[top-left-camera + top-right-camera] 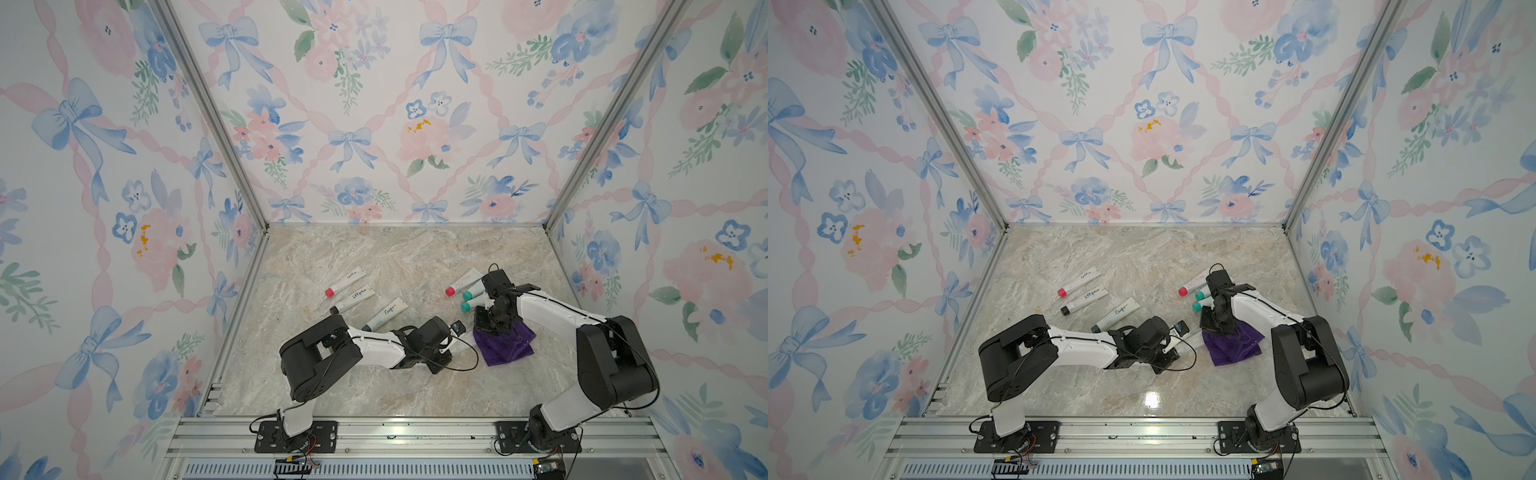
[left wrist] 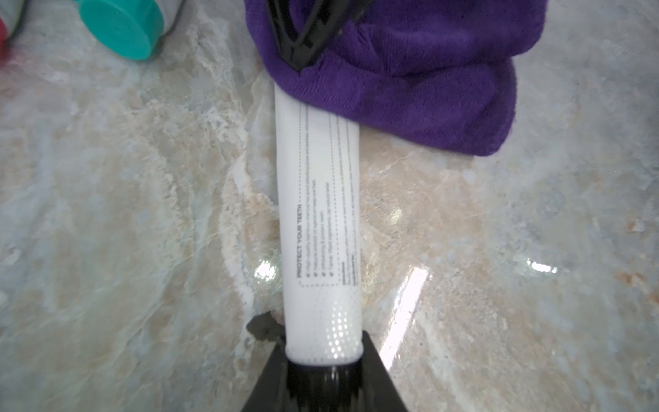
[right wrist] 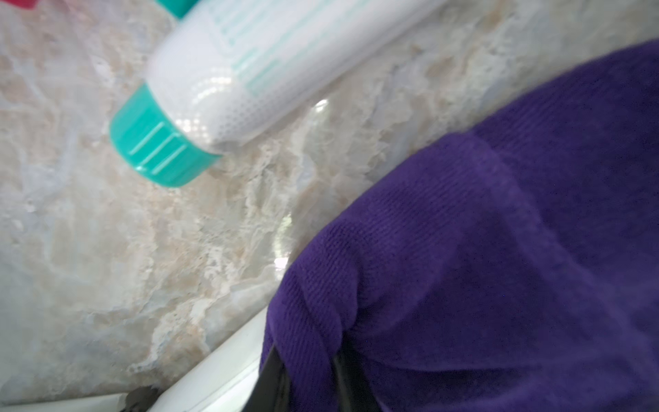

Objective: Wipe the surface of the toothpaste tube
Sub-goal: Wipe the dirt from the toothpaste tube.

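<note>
Brightness: bright and even in both top views; the flowered walls look pale and slightly washed.
Glare: one white hot spot on the counter near its front edge; in the left wrist view, bright streaks and specks on the counter beside the white tube.
Shadows: faint and soft-edged, close under the purple cloth.
Blur: the right wrist view is soft all over, with the teal-capped tube smeared; the white tube's small print is unreadable.
Distortion: the metal posts splay outward towards the frame edges.
</note>
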Action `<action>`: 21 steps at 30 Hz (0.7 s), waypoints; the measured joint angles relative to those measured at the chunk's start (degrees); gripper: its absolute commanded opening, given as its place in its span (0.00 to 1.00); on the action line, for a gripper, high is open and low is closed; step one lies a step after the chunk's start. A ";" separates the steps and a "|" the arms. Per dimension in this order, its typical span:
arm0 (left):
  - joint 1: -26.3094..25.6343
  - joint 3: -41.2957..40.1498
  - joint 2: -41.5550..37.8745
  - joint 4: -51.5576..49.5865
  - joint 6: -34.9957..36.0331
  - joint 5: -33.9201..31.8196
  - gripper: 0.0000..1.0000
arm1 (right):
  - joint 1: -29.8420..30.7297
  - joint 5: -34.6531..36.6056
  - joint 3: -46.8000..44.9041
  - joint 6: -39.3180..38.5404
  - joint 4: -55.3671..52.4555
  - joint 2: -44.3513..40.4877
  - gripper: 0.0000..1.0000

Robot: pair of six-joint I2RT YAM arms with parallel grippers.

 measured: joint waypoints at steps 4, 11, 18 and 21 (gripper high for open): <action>0.00 -0.02 0.00 0.00 0.00 -0.02 0.22 | -0.42 1.05 0.00 -0.02 0.02 0.11 0.20; 0.00 -0.02 0.00 0.00 0.00 -0.13 0.22 | 2.73 -0.63 -1.09 0.37 0.70 -1.22 0.20; 0.00 -0.02 0.00 -0.02 0.00 -0.13 0.22 | 5.31 -3.48 -2.05 1.05 1.16 -3.28 0.20; 0.00 -0.02 0.00 0.00 0.00 -0.13 0.22 | 3.93 -3.56 -2.05 0.87 1.16 -3.04 0.20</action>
